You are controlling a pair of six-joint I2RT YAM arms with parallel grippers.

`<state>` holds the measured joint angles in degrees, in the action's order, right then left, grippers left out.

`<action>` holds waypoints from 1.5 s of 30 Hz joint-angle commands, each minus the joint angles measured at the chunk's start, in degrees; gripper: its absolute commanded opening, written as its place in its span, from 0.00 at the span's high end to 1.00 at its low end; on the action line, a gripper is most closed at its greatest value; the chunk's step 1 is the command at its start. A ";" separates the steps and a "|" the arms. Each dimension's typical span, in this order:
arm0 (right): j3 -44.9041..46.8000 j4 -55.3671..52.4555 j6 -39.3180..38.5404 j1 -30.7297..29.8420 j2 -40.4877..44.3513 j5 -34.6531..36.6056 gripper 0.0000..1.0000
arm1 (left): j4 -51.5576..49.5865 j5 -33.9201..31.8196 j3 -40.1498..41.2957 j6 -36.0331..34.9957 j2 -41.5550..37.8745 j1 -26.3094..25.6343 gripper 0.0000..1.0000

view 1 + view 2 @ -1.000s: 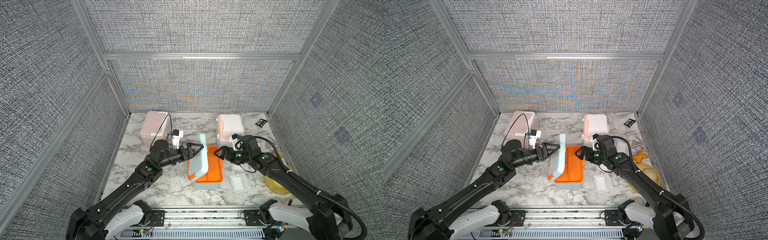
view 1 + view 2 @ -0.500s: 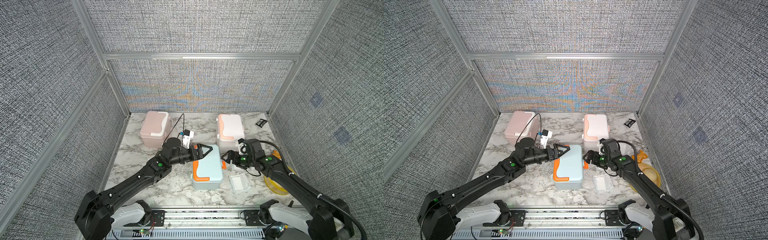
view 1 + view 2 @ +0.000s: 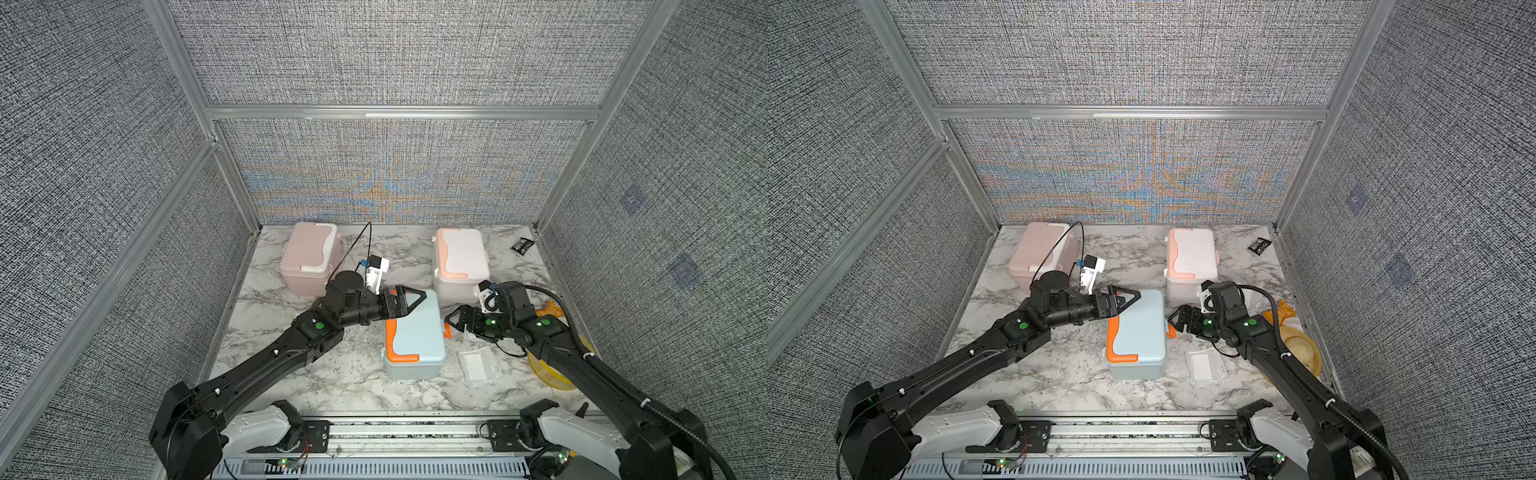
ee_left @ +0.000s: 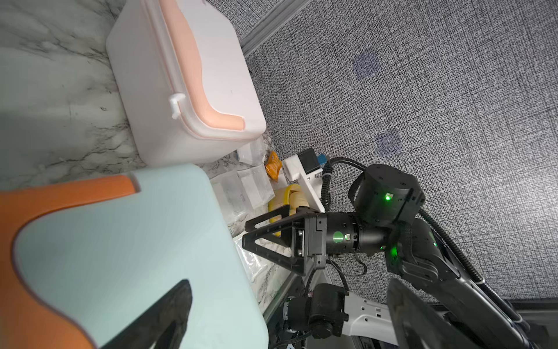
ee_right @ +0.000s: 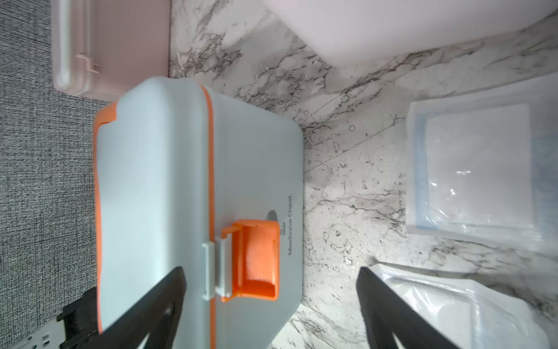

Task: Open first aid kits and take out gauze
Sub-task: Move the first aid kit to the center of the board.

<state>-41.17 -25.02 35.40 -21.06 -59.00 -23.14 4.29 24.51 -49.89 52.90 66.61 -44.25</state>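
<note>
The light blue first aid kit point(image 3: 415, 336) with orange handle lies mid-table, lid down. My left gripper point(image 3: 409, 301) hovers open over its far left corner; in the left wrist view one of its fingers point(image 4: 169, 317) sits above the blue lid point(image 4: 136, 256). My right gripper point(image 3: 455, 326) is open beside the kit's right side, with the orange latch point(image 5: 256, 256) between its fingers and untouched. The pink kit point(image 3: 309, 259) and the white and peach kit point(image 3: 459, 259) stand shut at the back. One gauze pad point(image 3: 480, 365) lies right of the blue kit; others point(image 4: 250, 181) lie behind my right arm.
A small black packet point(image 3: 522, 245) lies in the back right corner. A yellow dish point(image 3: 557, 374) and an orange wrapper point(image 3: 550, 307) sit by the right wall. Grey fabric walls close in three sides of the marble table point(image 3: 332, 374).
The blue kit's lid, raised on edge a second ago with the orange inside showing, has come down shut. My left gripper followed it to the right. My right gripper drew back slightly.
</note>
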 commanded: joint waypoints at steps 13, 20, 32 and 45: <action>-4.09 -6.82 -0.13 -12.14 -6.82 8.06 0.04 | -10.34 -7.84 2.59 -9.71 -5.62 -0.14 0.00; -5.36 -4.74 2.75 -18.83 -11.08 10.95 0.06 | -11.27 -9.67 5.67 -9.93 -8.94 -0.05 0.00; -10.04 -11.31 3.55 -22.27 -5.54 18.89 0.01 | -14.67 -10.00 3.66 -11.60 -9.05 -0.06 0.00; 2.52 -1.44 2.45 -7.91 11.17 11.68 0.01 | -15.96 -8.31 -6.23 -13.59 3.09 -4.58 0.00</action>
<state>-41.15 -32.23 37.60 -31.70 -49.47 -6.28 -10.90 16.47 -54.52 41.15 67.83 -47.92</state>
